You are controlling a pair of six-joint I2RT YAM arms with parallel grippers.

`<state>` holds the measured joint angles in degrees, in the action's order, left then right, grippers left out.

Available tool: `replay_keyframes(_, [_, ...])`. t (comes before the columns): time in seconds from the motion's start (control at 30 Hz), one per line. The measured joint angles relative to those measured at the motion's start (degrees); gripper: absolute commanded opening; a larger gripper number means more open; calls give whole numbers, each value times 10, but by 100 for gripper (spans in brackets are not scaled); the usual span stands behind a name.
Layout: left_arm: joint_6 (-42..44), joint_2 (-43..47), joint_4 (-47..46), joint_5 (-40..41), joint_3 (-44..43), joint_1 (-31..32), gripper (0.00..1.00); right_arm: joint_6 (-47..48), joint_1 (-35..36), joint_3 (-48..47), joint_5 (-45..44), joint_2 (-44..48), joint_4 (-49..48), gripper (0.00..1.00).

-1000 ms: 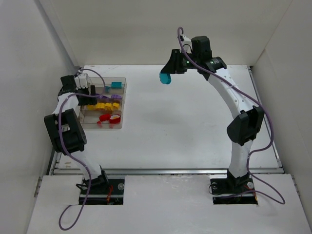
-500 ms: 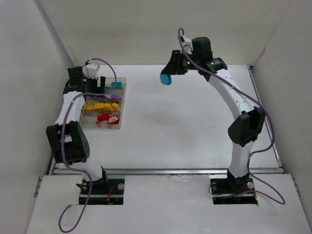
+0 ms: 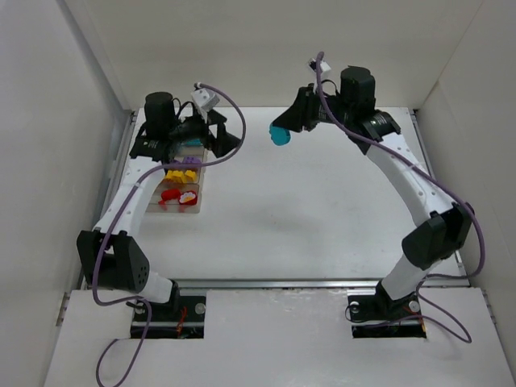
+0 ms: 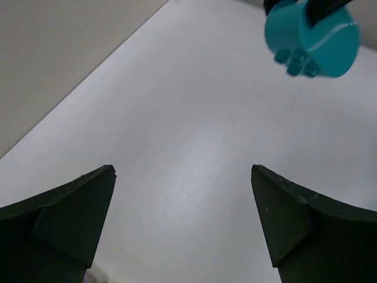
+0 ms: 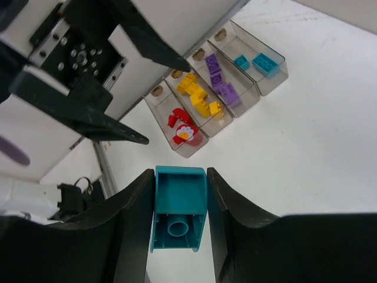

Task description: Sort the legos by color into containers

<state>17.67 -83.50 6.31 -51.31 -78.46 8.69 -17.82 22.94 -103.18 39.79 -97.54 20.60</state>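
My right gripper (image 3: 282, 134) is shut on a teal brick (image 3: 280, 138), held in the air over the back middle of the table. In the right wrist view the brick (image 5: 178, 215) sits squarely between the fingers of that gripper (image 5: 179, 173). The clear organizer (image 3: 192, 205) lies at the left. In the right wrist view (image 5: 194, 147) it holds red (image 5: 179, 127), yellow (image 5: 197, 94), purple (image 5: 221, 82) and teal (image 5: 259, 62) bricks, one colour per compartment. My left gripper (image 3: 230, 141) is open and empty, raised beside the organizer's far right corner. Its wrist view (image 4: 182, 177) shows the held teal brick (image 4: 311, 38) ahead.
The left arm (image 3: 165, 121) hangs over the organizer's far end and hides the teal compartment in the top view. White walls close in the table at the left, back and right. A metal rail (image 3: 274, 282) runs along the near edge.
The left arm has lifted off the organizer and swung right, its open gripper now facing the middle. The right gripper has shifted slightly right and up, still holding the teal brick.
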Motion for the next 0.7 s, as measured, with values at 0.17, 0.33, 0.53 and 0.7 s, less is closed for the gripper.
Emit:
replay_keyframes(0.17, [-176,-3,-176,-111,6,29,99,64,15,69,13,91,-39,0])
replay_keyframes(0.33, [-273,-15,-280,-169,5,82,99,100,36,82,5,132,-73,0])
replay_keyframes(0.53, [-336,-34,-327,-205,3,130,99,121,54,84,-25,128,-83,0])
replay_keyframes(0.7, [-387,-34,-369,-207,2,134,94,132,65,86,-38,132,-82,0])
